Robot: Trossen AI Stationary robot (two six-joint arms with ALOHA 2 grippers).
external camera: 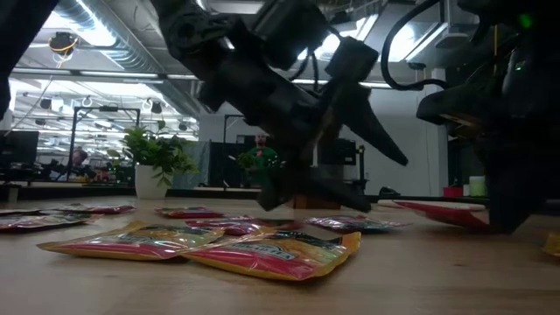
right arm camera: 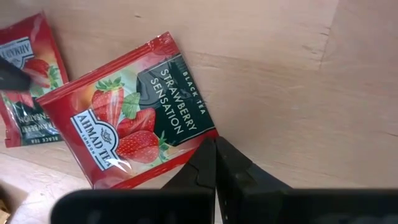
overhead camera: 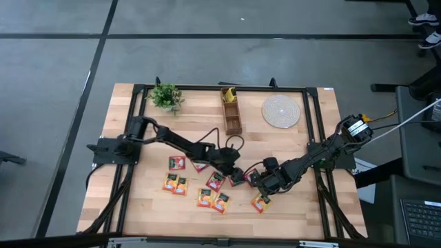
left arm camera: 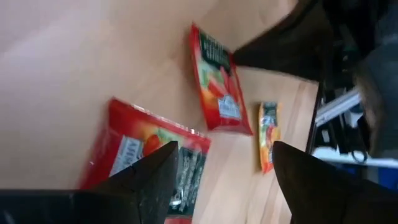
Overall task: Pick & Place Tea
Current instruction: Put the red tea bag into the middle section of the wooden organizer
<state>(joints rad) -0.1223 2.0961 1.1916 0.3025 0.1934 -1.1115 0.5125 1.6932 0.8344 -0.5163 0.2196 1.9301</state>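
Several small square tea sachets, red, orange and yellow, lie flat on the wooden table [overhead camera: 303, 213]. My left gripper [overhead camera: 234, 173] stands open low over the middle of the table. In its wrist view the left gripper [left arm camera: 225, 146] has a red sachet [left arm camera: 134, 155] under and beside one finger and touches nothing. Beyond it lie another red sachet [left arm camera: 217, 87] and an orange one [left arm camera: 268, 134]. My right gripper [overhead camera: 264, 183] is shut at the edge of a red strawberry sachet [right arm camera: 134, 127]. My right gripper [right arm camera: 215, 140] has its shut fingertips on the red sachet's sealed edge near a corner [right arm camera: 208, 132], seemingly pinching it. The fingers come steeply from above. In the low view the sachet [external camera: 437, 214] slants, low at the fingers and slightly raised at its other end.
At the table's far side stand a small potted plant [overhead camera: 165, 96], a narrow wooden box [overhead camera: 231, 114] and a round woven mat [overhead camera: 281, 110]. Black frame rails [overhead camera: 138, 124] run along the table's sides. Loose sachets [overhead camera: 204, 198] lie in front of the left gripper.
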